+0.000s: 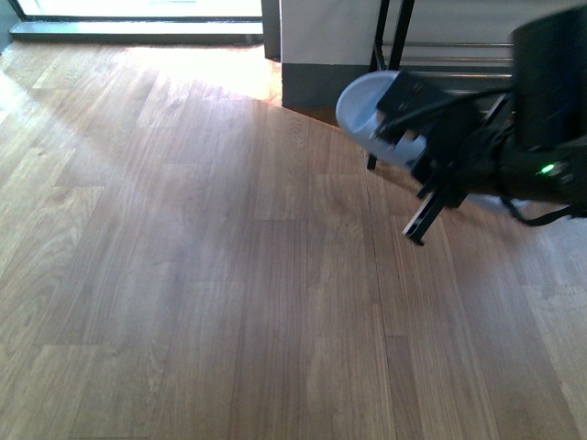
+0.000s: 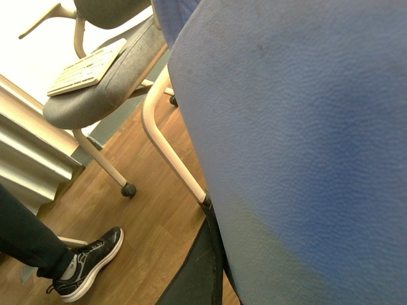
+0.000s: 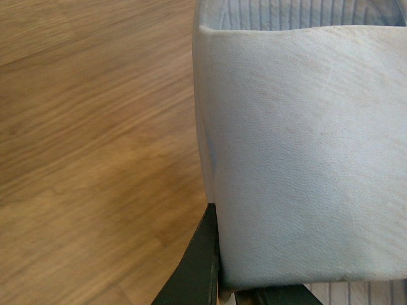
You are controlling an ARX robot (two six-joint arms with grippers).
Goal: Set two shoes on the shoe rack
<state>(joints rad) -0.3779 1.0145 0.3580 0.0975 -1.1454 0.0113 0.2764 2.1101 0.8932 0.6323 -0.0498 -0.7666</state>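
In the front view the right pincer (image 1: 404, 119) reaches in from the upper right of the frame. It is clamped on a pale blue slide sandal (image 1: 367, 110) and holds it in the air above the wooden floor (image 1: 229, 275). The sandal hangs just in front of the shoe rack (image 1: 459, 60), whose black legs and chrome rods show at the top right behind it. The right wrist view is half filled by the sandal's pale strap, with one dark finger (image 3: 197, 267) pressed against its edge. The left wrist view shows a second blue sandal (image 2: 299, 140) close up against the left pincer (image 2: 206, 264), which appears closed on it, though only one finger is visible. Behind it stand a grey chair (image 2: 108, 82) carrying a keyboard (image 2: 86, 67) and, lower left, a person's black sneaker (image 2: 89, 264).
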